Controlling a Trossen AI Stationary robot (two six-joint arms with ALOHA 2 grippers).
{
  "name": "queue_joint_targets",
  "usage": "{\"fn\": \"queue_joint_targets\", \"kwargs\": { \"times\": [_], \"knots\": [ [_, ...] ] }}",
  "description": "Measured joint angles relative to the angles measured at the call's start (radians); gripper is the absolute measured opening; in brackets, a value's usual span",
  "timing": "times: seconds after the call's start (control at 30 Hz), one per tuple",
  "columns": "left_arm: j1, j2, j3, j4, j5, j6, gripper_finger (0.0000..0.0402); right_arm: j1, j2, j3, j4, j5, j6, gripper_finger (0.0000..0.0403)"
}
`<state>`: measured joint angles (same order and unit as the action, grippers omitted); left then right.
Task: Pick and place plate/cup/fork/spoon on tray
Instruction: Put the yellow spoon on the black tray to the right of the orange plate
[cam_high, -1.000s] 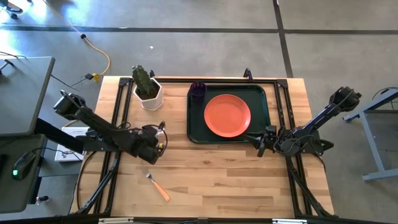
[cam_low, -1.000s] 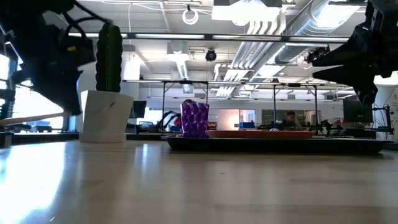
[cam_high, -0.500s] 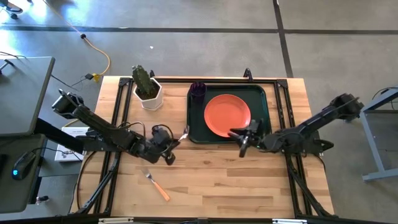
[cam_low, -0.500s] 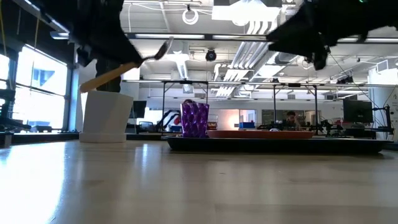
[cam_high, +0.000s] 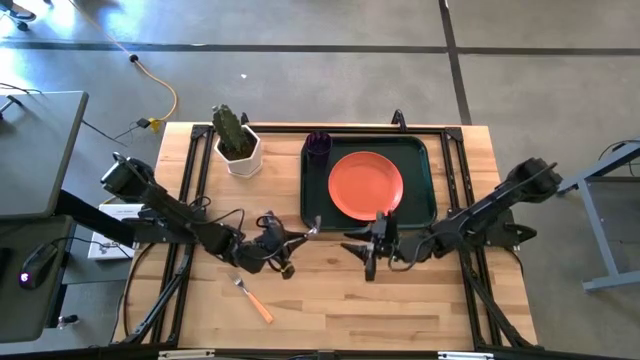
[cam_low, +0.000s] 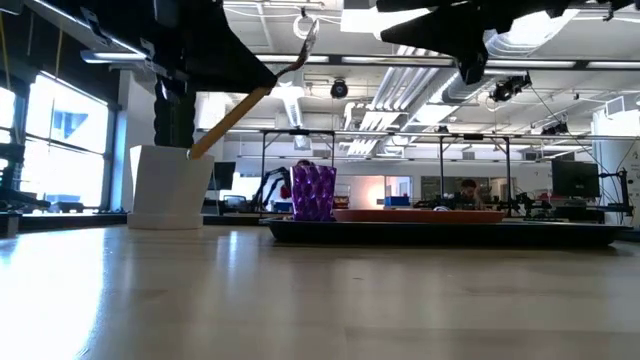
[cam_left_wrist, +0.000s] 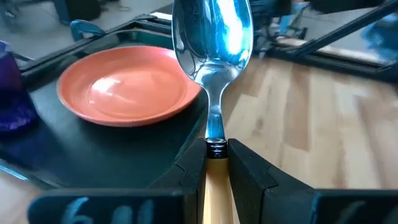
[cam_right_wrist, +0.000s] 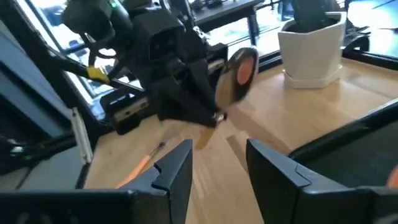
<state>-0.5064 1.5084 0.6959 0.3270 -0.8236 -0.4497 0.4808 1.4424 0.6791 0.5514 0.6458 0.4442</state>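
Observation:
My left gripper (cam_high: 290, 240) is shut on the spoon (cam_left_wrist: 211, 37), which has a silver bowl and a tan handle, above the table just left of the tray's near left corner. My right gripper (cam_high: 358, 256) is open and empty above the table in front of the tray's near edge, facing the spoon (cam_right_wrist: 236, 71). The orange-red plate (cam_high: 366, 185) and the purple cup (cam_high: 318, 143) sit on the dark green tray (cam_high: 312, 205). The fork (cam_high: 252, 298) lies flat on the table near the front edge. My left gripper pinches the spoon's tan handle (cam_left_wrist: 216, 177) between its two fingers, close to the metal neck. The fingers come from the table's left and cross the spoon's handle. The spoon is lifted clear and slants upward, with its bowl (cam_low: 308, 32) toward the tray.
A white pot with a green cactus (cam_high: 238, 148) stands at the far left of the table, beside the tray. Bare wood lies between the fork and the tray and across the near right part of the table.
My left gripper has carried the spoon toward the table's right, up to the tray's near left corner, and the spoon has tipped more steeply upward. My right gripper has moved toward the table's left along the tray's near edge, toward the spoon.

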Motion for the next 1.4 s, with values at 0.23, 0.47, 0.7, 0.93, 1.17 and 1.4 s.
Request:
{"fn": "queue_joint_targets", "kwargs": {
  "times": [0.23,0.47,0.7,0.93,1.17,1.4],
  "knots": [
    [-0.006,0.055,0.016,0.093,-0.079,0.109,0.0045,0.078,0.018,0.016,-0.01,0.263,0.01,0.0142],
    [-0.036,0.16,0.116,0.093,-0.147,0.307,0.0045,0.082,0.019,0.015,-0.013,0.292,-0.075,0.0142],
    [-0.037,0.33,0.253,0.086,-0.272,0.544,0.0045,0.051,0.019,0.014,-0.035,0.204,-0.014,0.0142],
    [-0.037,0.424,0.365,0.043,-0.445,0.687,0.0045,0.055,0.017,0.014,-0.056,0.222,0.027,0.0142],
    [-0.03,0.429,0.389,0.008,-0.531,0.604,0.0045,0.09,0.0,0.013,-0.185,0.342,0.103,0.0142],
    [-0.002,0.429,0.389,-0.002,-0.593,0.544,0.0045,0.158,0.001,0.013,-0.123,0.514,0.09,0.0142]
  ]
}}
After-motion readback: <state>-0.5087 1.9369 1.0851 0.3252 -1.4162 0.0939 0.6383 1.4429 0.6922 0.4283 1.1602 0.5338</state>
